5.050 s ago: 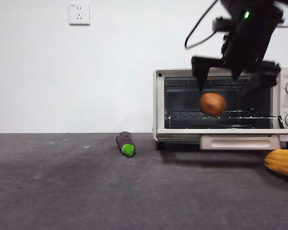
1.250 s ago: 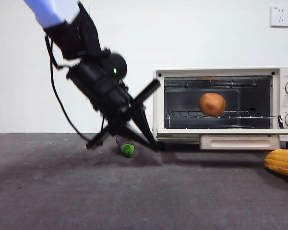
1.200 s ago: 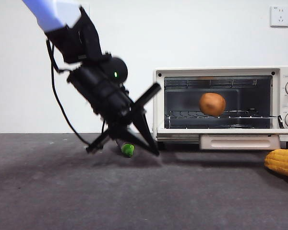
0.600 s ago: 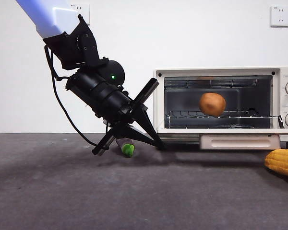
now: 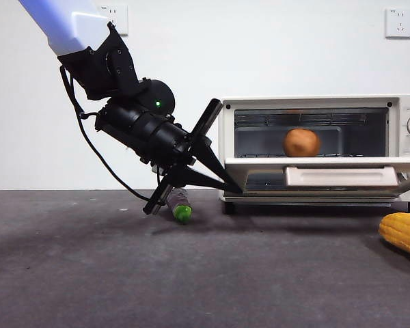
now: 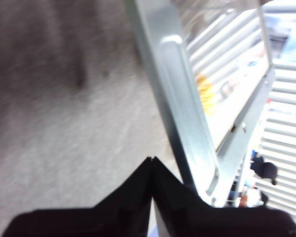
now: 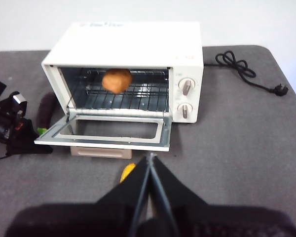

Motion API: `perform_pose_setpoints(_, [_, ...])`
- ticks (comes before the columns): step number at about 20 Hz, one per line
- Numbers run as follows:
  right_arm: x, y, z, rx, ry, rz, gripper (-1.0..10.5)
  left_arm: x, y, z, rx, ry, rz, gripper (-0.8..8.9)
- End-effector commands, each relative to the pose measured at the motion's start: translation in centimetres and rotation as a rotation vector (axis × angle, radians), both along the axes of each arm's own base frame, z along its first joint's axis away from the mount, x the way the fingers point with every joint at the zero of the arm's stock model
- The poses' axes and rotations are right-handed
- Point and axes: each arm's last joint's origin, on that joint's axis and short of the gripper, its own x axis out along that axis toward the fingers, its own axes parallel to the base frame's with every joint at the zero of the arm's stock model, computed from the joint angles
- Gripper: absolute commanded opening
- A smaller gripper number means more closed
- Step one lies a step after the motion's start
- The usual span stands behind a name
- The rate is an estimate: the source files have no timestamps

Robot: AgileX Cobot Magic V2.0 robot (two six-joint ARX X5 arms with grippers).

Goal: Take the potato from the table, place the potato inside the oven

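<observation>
The orange-brown potato lies on the wire rack inside the cream-white oven. The oven door stands partly raised, its beige handle facing forward. My left gripper is shut, its tip under the door's left front corner; the door's silver frame fills the left wrist view. My right gripper is shut and empty, held high in front of the oven, out of the front view. The dark grey table carries it all.
A small purple eggplant with a green tip lies on the table just below the left arm. A yellow corn cob rests in front of the oven. The oven's black cord trails behind its knob side.
The left gripper slid right and up under the door's corner, and the door rose from lying flat to partly raised. Earlier, the right gripper stood open by the oven; it has left the front view.
</observation>
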Motion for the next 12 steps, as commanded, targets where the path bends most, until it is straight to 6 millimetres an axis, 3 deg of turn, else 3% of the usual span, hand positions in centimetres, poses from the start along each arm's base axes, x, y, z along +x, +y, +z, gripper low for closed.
perform_pose_setpoints(1, [-0.1,-0.1,0.2,0.005,-0.016,-0.001,-0.1,0.1,-0.5,0.1,-0.039,0.003,-0.006,-0.09])
perform_pose_setpoints(5, [-0.1,-0.1,0.2,0.007,-0.02,-0.001,-0.1,0.9,-0.4,1.0,-0.136,0.009,-0.003,-0.08])
perform_pose_setpoints(12, [-0.1,-0.1,0.2,0.008,-0.02,0.0,-0.1,2.6,-0.7,5.3,-0.216,-0.084,0.018,-0.08])
